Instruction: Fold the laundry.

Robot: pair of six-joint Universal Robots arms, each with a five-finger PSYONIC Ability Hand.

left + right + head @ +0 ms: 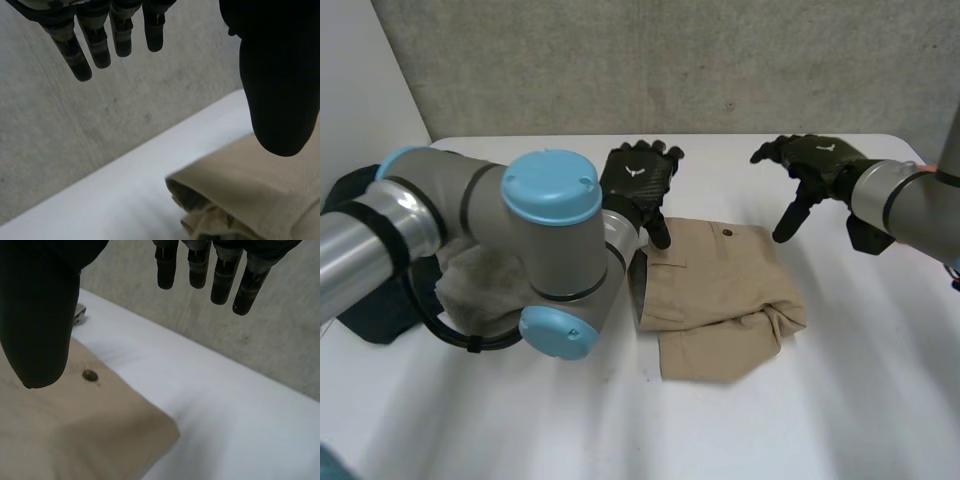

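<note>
A grey concrete wall (720,60) backs your white table (840,400). Folded tan shorts (720,290) lie mid-table. Your left hand (638,175) is above their far left corner, fingers (75,55) straight, apart from the thumb, holding nothing. Your right hand (815,160) hangs near their far right corner, equally loose and empty. A small dark button (90,374) marks the shorts' far edge.

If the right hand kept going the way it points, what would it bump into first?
Probably the bare table just past the shorts; depth is unclear, so the right hand might reach the wall instead.
</note>
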